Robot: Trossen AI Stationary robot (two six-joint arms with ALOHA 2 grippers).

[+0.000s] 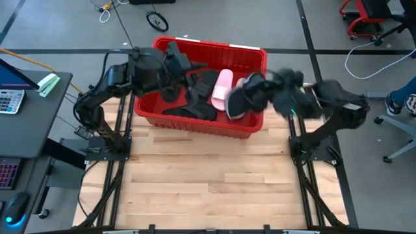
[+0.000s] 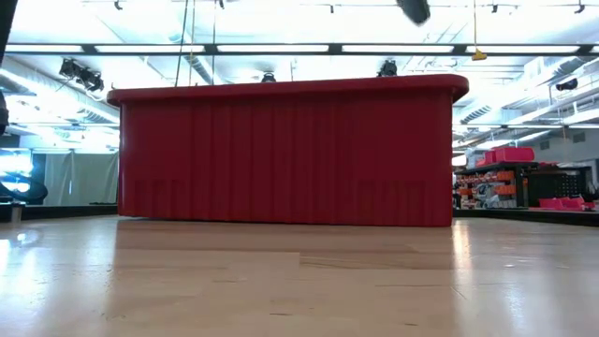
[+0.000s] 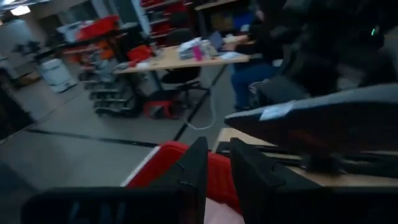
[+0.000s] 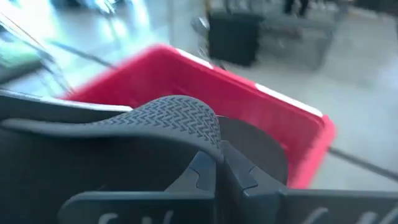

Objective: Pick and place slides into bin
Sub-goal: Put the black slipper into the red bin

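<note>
The red bin [image 1: 195, 123] stands at the table's far middle; it fills the low view [image 2: 281, 150]. In it lie a pale pink slide [image 1: 222, 88] and several black slides [image 1: 195, 97]. My right gripper [image 1: 260, 88] is shut on a black slide [image 1: 239, 103] above the bin's right part. My left gripper [image 1: 179, 68] hovers over the bin's left part, empty, with only a narrow gap between its fingers [image 3: 217, 168]. The left wrist view shows the held slide's sole [image 3: 311, 121]. My right gripper pinches the black slide's wide patterned strap [image 4: 186, 124] at its edge between its two fingers [image 4: 202, 174]. It comes from the table's right side. The slide is lifted clear above the bin and hangs tilted, its sole edge showing [image 1: 234, 114].
A bare wooden table top [image 1: 208, 182] lies in front of the bin. A desk with a calculator [image 1: 10, 101] stands left of the table. Cables and chairs are on the floor beyond. A person sits at a far desk [image 3: 261, 56].
</note>
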